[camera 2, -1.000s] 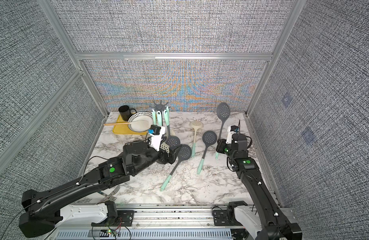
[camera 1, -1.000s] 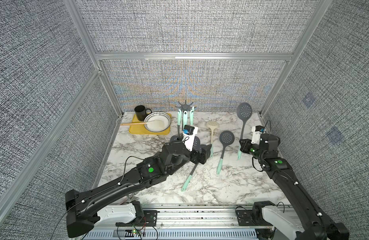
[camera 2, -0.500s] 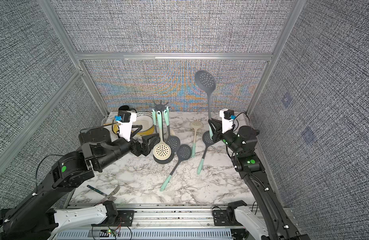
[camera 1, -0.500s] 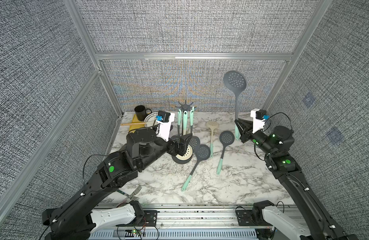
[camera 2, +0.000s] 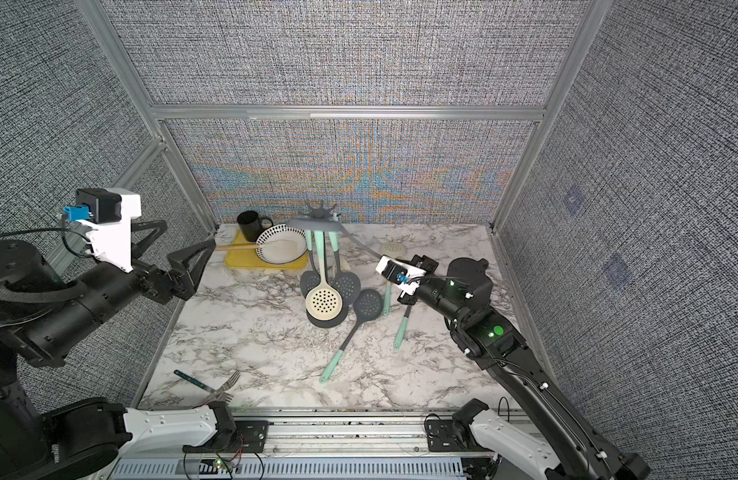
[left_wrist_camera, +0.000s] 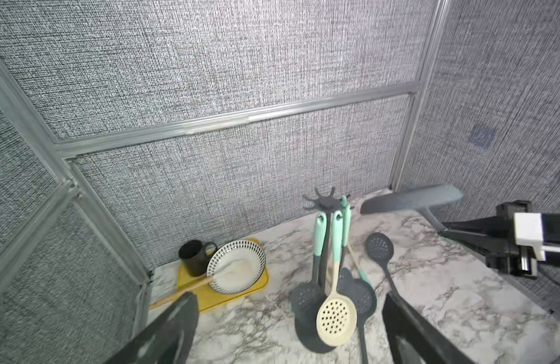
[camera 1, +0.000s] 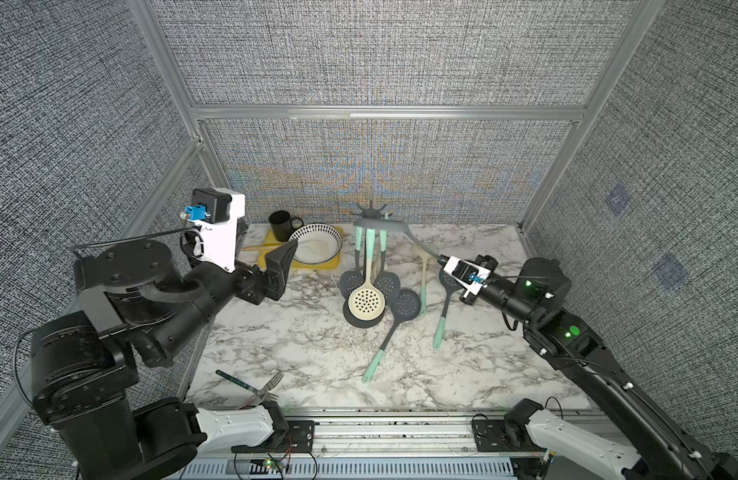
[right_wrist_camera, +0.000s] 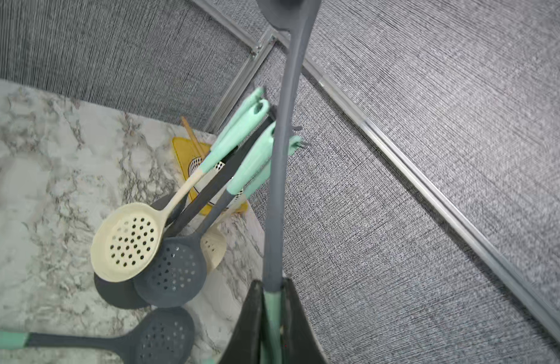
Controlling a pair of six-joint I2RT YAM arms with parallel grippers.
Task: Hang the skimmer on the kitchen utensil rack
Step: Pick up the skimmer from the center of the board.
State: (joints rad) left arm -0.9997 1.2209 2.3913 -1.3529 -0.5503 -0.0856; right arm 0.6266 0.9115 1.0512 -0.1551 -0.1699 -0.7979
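Evidently brought to the rack: right claw (right_wrist_camera: 272, 282) clamps the skimmer (camera 1: 379, 225) by its handle, head near the crown of the rack (left_wrist_camera: 324, 203); left claw (camera 2: 182, 239) spread, empty.

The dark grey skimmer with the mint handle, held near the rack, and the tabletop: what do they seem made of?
The dark grey skimmer with mint handle: probably silicone or soft plastic, matt, since no glints show and its neck curves smoothly. The white grey-veined tabletop: marble look, smooth; real stone or printed laminate, I cannot tell.
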